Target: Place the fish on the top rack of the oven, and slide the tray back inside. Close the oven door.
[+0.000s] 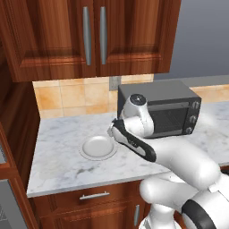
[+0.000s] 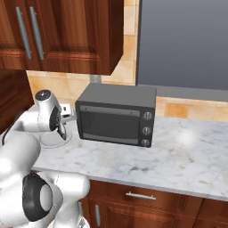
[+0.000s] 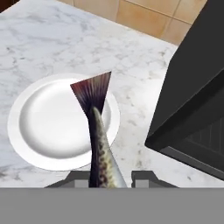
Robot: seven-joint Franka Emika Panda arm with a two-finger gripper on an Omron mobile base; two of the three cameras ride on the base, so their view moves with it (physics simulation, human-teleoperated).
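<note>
In the hand view the fish [image 3: 99, 144] runs off at the grey band, so its head is cut off and the grip of the fingers [image 3: 144, 178] on it stays hidden. The toaster oven [image 3: 192, 109] is cropped at the right edge. In the left base view the arm is close to the plate's [image 1: 96, 147] right rim.

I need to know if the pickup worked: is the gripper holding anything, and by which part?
Yes: the gripper is shut on the fish, gripping its body, tail fin pointing away.
</note>
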